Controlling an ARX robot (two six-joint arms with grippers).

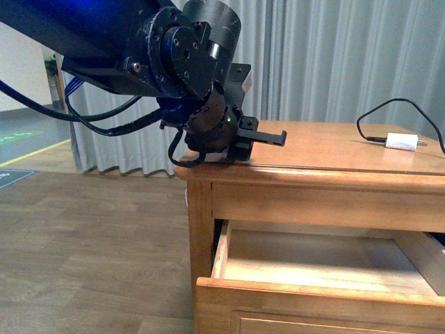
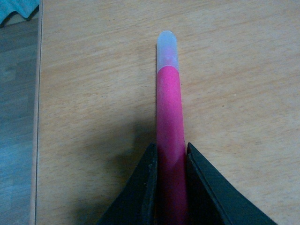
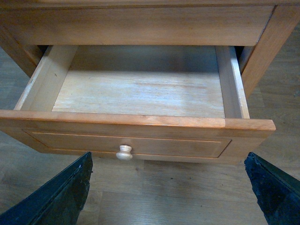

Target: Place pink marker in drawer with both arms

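Note:
In the left wrist view the pink marker (image 2: 168, 112) points away from me over the wooden tabletop (image 2: 93, 93), its pale cap at the far end. My left gripper (image 2: 171, 151) is shut on its rear part, one black finger on each side. The front view shows this left gripper (image 1: 272, 137) low over the table's left corner; the marker itself does not show there. The drawer (image 3: 140, 121) is pulled out and holds nothing, its round knob (image 3: 124, 152) on the front panel. My right gripper (image 3: 168, 187) stands open in front of the drawer, below the knob, with nothing between its fingers.
A white charger plug (image 1: 402, 141) with a black cable lies on the table's right side. The open drawer (image 1: 313, 289) juts out under the tabletop. Grey curtains hang behind the table. Wooden floor (image 1: 83, 250) spreads to the left.

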